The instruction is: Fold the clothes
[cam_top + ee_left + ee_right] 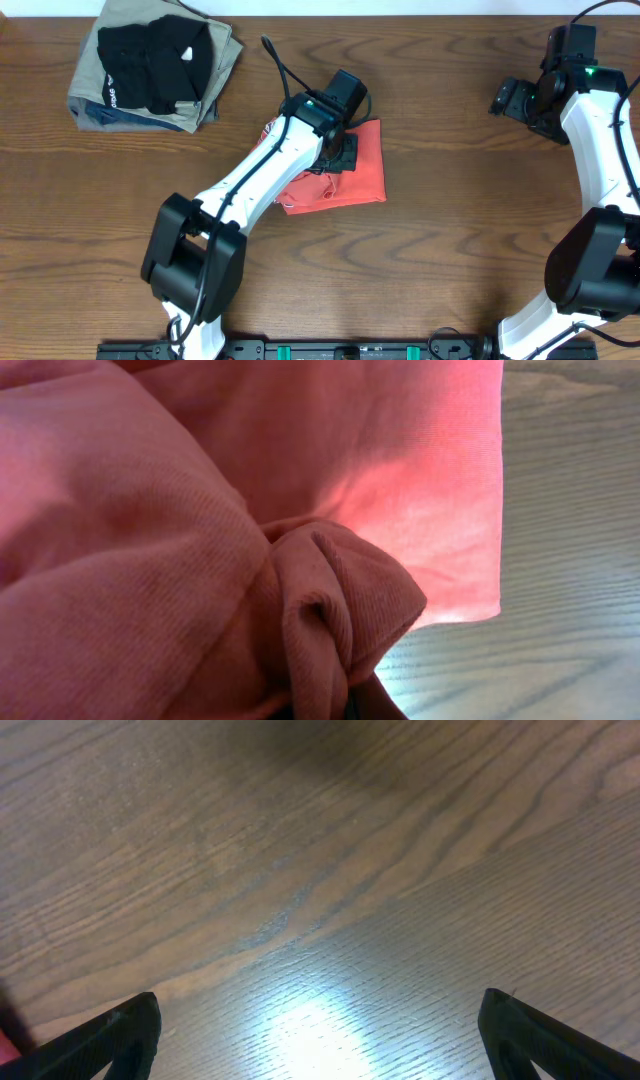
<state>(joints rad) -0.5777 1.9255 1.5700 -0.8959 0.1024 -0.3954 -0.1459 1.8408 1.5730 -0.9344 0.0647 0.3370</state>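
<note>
From overhead, the dark brown wood-grain worktop (pixel 440 250) carries a red-orange short-sleeved cotton T-shirt (pixel 365 175), folded into a small, roughly square bundle just left of centre. The white left arm reaches in from 7 o'clock, and the left claw (pixel 340 155) sits on the bundle's upper middle, where the cloth is rumpled. Well apart, at 10 o'clock on the worktop, a folded black garment (pixel 155 55) lies on top of a folded khaki garment (pixel 222 70). The right claw (pixel 505 98) hangs at 2 o'clock, well away from both the T-shirt and the pile, with nothing in it.

In the left wrist view, the T-shirt (pixel 150 560) fills nearly everything. A twisted knot of its fabric is gathered at 6 o'clock, where the left claw is clenched on it; the fingers themselves are almost wholly hidden by cloth. The flat layer's straight edge runs down the 3 o'clock side, with bare worktop beyond it.

In the right wrist view, the right claw (pixel 320 1025) is released: its two dark fingertips (pixel 120 1035) stand wide apart at 7 and 5 o'clock above bare worktop, gripping nothing. A red sliver shows at 8 o'clock, too small to identify.
</note>
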